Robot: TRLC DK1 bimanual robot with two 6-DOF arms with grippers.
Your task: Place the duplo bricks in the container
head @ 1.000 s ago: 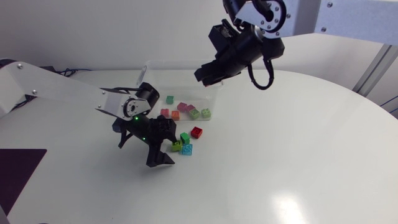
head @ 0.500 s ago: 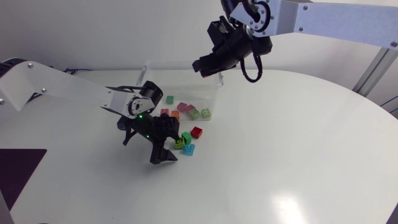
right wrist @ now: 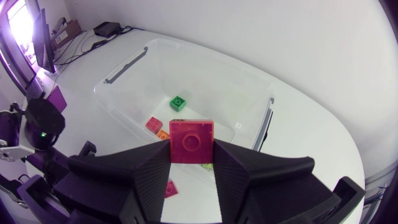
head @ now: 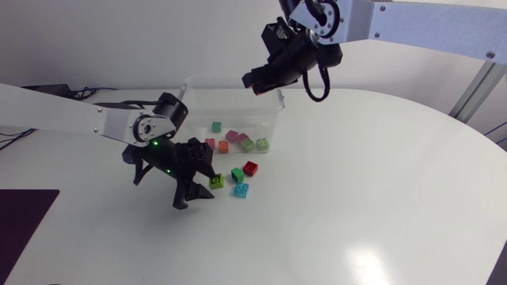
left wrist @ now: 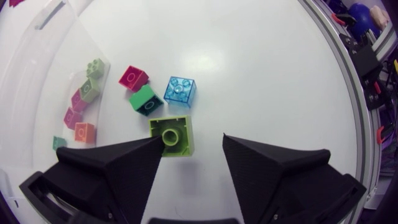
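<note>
The right claw [right wrist: 191,147] is clamped on a square pink plastic brick [right wrist: 191,140], held above the clear, thin-walled container [right wrist: 124,102]. Small bricks lie inside, beneath the claw. The left claw [left wrist: 193,140] stands apart over the smooth white table [left wrist: 267,74], with a lime brick [left wrist: 172,135] against one finger's tip. Just ahead lie a green brick [left wrist: 146,101], a see-through blue brick [left wrist: 180,91] and a red brick [left wrist: 134,78].
</note>
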